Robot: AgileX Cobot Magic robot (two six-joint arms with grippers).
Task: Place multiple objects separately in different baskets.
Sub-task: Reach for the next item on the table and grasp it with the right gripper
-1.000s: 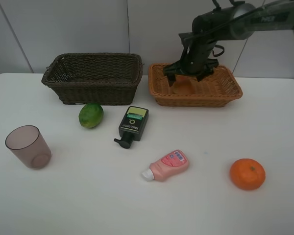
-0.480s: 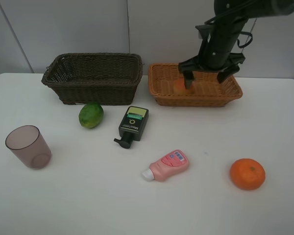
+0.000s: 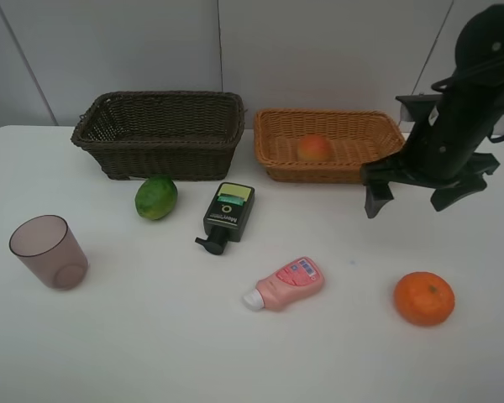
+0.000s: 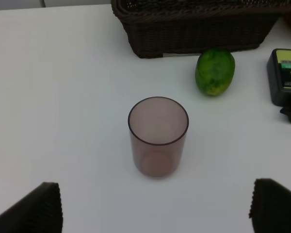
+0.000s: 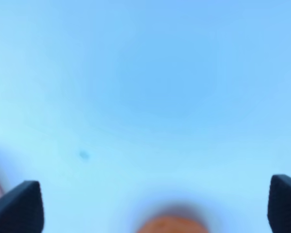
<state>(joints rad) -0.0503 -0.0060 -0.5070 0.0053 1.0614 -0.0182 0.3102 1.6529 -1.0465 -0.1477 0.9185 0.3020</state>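
The peach [image 3: 314,149] lies in the light tan basket [image 3: 273,168]. The dark brown basket [image 3: 160,134] holds nothing that I can see. On the table lie the lime [image 3: 155,197], the black pump bottle [image 3: 228,214], the pink bottle [image 3: 287,284] and the orange [image 3: 423,298], and the cup [image 3: 49,252] stands upright. My right gripper [image 3: 410,200] is open and empty, above the table between the tan basket and the orange. The right wrist view shows the orange [image 5: 172,225] blurred between its open fingers. My left gripper [image 4: 155,213] is open, high above the table and well back from the cup [image 4: 158,136].
In the left wrist view the lime [image 4: 215,71] and the black bottle [image 4: 287,77] lie beyond the cup, before the dark basket [image 4: 199,29]. A white wall stands right behind both baskets. The left arm is out of the exterior view.
My right gripper rose from the tan basket, leaving the peach inside, and swung right and toward the front, over the table near the orange. Nothing else moved.
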